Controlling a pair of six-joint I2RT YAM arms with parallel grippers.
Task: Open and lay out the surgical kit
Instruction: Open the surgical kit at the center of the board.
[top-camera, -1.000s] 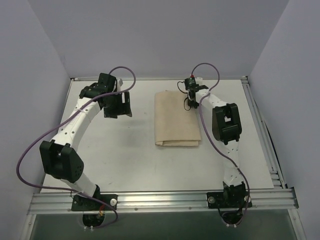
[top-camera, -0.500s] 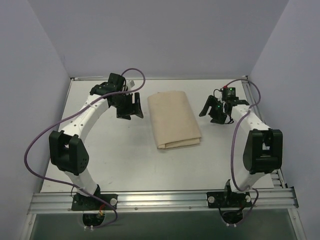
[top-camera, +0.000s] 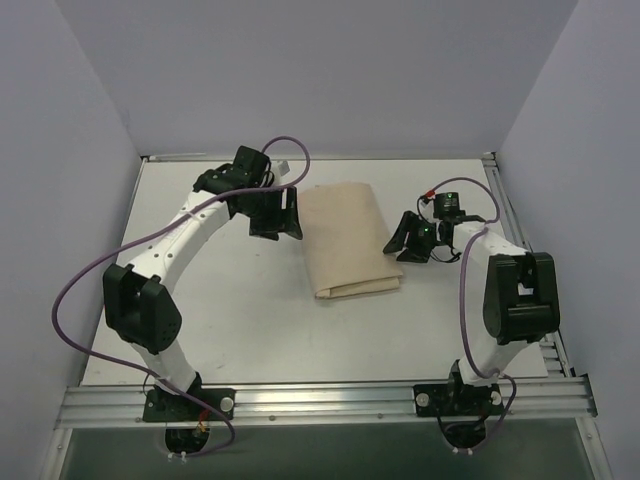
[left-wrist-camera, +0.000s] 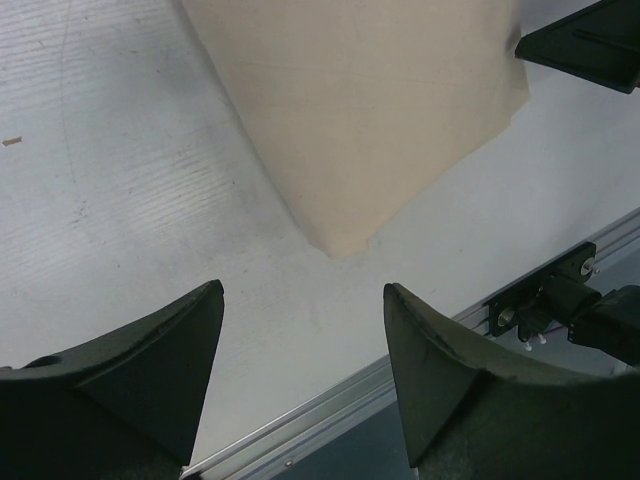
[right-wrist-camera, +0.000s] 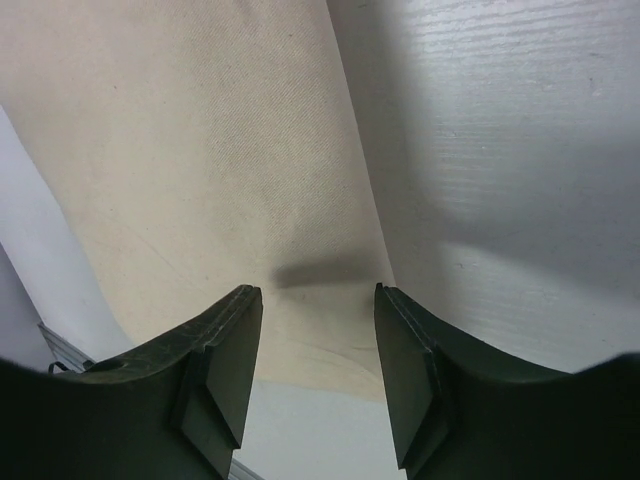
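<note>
The beige cloth wrap (top-camera: 346, 240) lies folded shut in the middle of the table. It also shows in the left wrist view (left-wrist-camera: 370, 110) and in the right wrist view (right-wrist-camera: 190, 160). The steel tray and the metal instruments are hidden. My left gripper (top-camera: 283, 218) is open and empty, just left of the wrap's far left edge; in its wrist view (left-wrist-camera: 303, 300) the wrap's near corner lies ahead of the jaws. My right gripper (top-camera: 400, 243) is open and empty at the wrap's right edge; in its wrist view (right-wrist-camera: 318, 300) the cloth edge lies between the jaws.
The white table (top-camera: 240, 320) ends at an aluminium rail (top-camera: 320, 400) along the front. Grey walls stand close on the left, back and right. The right arm's base bracket (left-wrist-camera: 560, 290) shows at the front edge in the left wrist view.
The left gripper has moved right, up to the wrap's left edge. The right gripper swung off the wrap's far end out to the right, then came back to its right edge. The wrap has turned slightly.
</note>
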